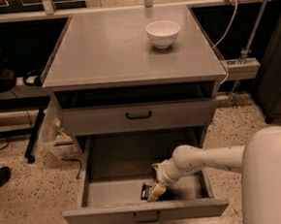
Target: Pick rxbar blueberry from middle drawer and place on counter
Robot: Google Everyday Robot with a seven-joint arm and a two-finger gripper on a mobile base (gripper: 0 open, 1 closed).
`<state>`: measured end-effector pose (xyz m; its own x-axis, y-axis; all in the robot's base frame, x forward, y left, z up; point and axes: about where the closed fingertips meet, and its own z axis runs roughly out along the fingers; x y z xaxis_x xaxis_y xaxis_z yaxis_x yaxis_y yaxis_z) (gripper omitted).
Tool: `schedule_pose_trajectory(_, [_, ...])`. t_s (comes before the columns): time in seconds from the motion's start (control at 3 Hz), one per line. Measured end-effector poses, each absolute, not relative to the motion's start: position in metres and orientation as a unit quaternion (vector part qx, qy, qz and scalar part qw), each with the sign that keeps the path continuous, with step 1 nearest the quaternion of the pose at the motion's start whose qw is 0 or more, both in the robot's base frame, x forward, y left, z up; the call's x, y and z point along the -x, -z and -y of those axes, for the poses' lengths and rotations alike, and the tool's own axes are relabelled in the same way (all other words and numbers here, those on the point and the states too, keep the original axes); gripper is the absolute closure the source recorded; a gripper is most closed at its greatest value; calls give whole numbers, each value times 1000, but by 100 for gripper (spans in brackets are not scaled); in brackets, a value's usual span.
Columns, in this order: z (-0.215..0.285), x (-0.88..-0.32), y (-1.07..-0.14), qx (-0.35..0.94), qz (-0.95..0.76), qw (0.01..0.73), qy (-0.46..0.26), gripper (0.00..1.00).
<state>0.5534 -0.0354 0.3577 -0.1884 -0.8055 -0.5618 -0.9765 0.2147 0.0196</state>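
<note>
The middle drawer is pulled out wide below the cabinet, with a flat grey floor and a small black handle at its front. The rxbar blueberry, a small dark wrapped bar, lies on the drawer floor near the front wall. My gripper reaches down into the drawer from the right on a white arm, and its pale fingertips sit right at the bar's right side. The counter is the broad grey cabinet top above.
A white bowl stands at the counter's back right. Another grey drawer front with a black handle is closed above the open drawer. A white cable hangs at the right. Speckled floor surrounds the cabinet, with a shoe at the left.
</note>
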Motion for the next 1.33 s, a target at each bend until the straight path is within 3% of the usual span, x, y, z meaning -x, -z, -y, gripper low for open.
schedule_pose_trajectory(0.33, [38,-556,-349,589,-751,231,-191,29])
schedule_pose_trajectory(1.33, [42,-556,-361,584,-747,259,-182,96])
